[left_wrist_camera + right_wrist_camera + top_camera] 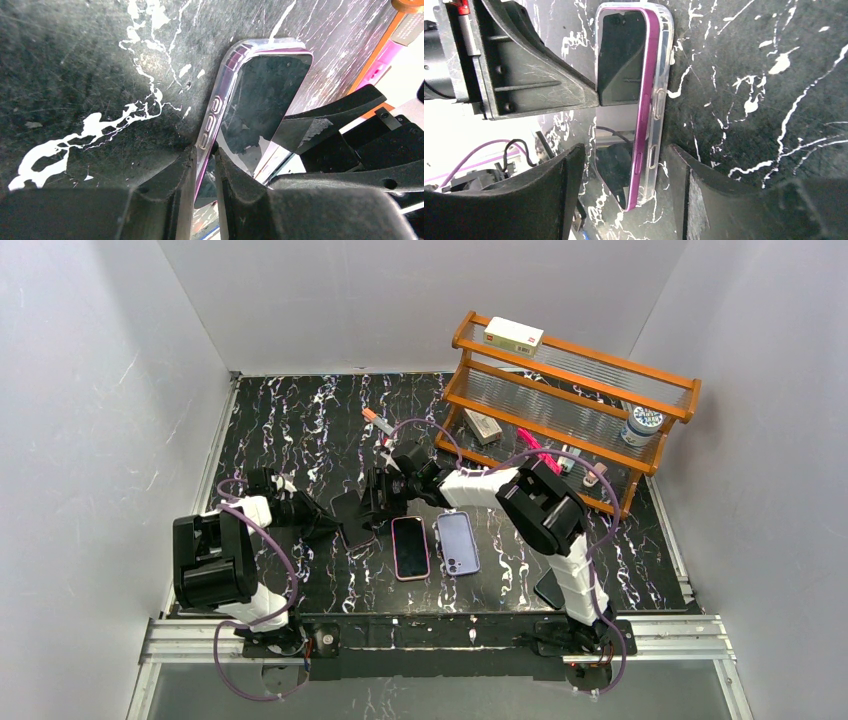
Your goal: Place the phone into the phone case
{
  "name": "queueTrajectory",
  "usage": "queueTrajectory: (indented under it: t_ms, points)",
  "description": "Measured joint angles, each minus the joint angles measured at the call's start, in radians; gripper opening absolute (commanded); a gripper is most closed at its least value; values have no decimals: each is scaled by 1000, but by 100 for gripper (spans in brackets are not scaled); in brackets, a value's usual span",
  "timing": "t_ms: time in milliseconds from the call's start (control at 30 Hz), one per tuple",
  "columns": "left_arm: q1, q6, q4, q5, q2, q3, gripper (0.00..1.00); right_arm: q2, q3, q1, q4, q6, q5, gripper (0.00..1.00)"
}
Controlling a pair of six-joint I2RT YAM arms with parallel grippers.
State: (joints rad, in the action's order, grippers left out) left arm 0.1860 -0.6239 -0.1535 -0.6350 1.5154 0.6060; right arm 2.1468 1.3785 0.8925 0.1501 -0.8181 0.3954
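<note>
A dark-screened phone [621, 60] with a magenta frame lies on the black marble table inside a clear phone case [663, 75]. Along one long side the magenta edge stands proud of the case wall. My left gripper [206, 150] is shut on the long edge of the case [212, 115] and the phone [260, 95]. My right gripper [626, 150] is open, with one jaw on each side of the phone's other end. In the top view both grippers, left [325, 523] and right [378, 502], meet over the phone [352, 525] at mid-table.
A pink phone [410, 547] lies face up and a purple phone [458, 542] lies face down, just right of the grippers. A wooden rack [570, 400] with small items stands at the back right. A marker [378, 423] lies behind the grippers.
</note>
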Motion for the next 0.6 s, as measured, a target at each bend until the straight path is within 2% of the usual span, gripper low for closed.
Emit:
queueTrajectory:
  t_ms: [300, 600]
  points:
    - [1, -18, 24, -29, 21, -1, 17, 23, 2, -8, 59, -63, 60, 70]
    - [1, -85, 107, -77, 21, -50, 17, 86, 2, -83, 206, -228, 197, 69]
